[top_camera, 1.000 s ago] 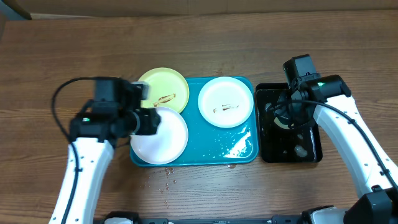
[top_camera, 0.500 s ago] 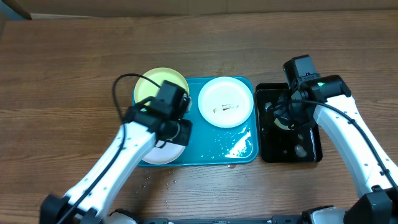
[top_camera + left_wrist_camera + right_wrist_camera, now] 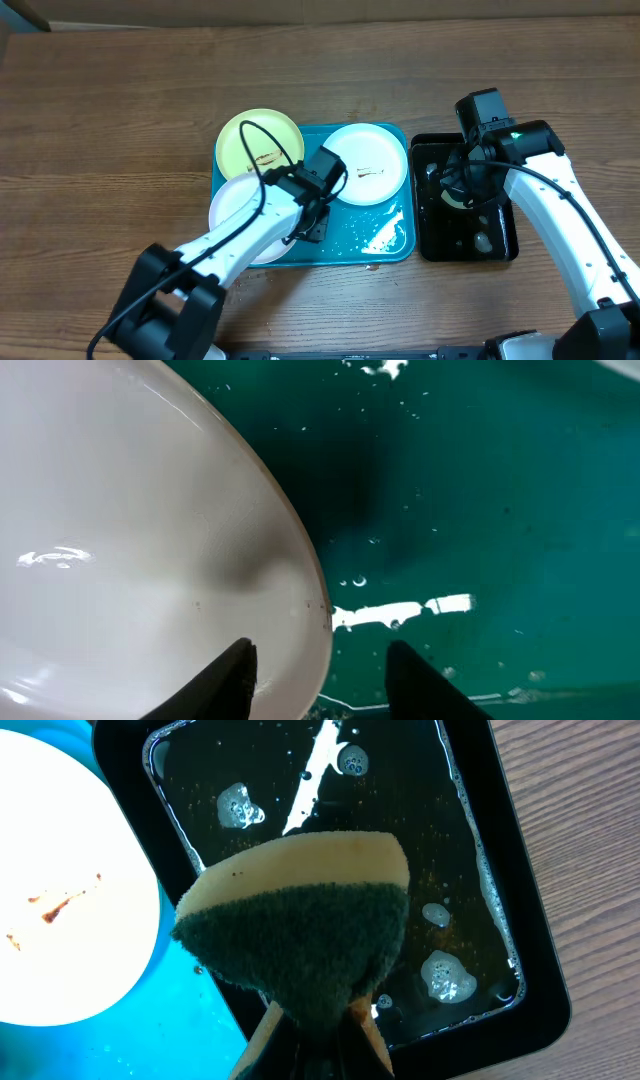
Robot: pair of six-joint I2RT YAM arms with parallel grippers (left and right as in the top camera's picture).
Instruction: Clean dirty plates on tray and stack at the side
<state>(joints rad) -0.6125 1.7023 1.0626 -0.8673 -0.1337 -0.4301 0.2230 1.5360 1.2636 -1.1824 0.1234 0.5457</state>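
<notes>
My left fingers gape astride the round white plate's rim at the teal plastic tray's eight o'clock; my right fingers pinch a green-yellow sponge.

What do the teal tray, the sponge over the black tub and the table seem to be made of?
Tray: probably plastic, glossy teal; it mirrors the light and water beads on it. Sponge: yellow foam with a dark green fibrous scouring layer. Table: matte brown with wood grain; real wood or laminate, I cannot tell.

Bright, even light (glare on wet tray).
</notes>
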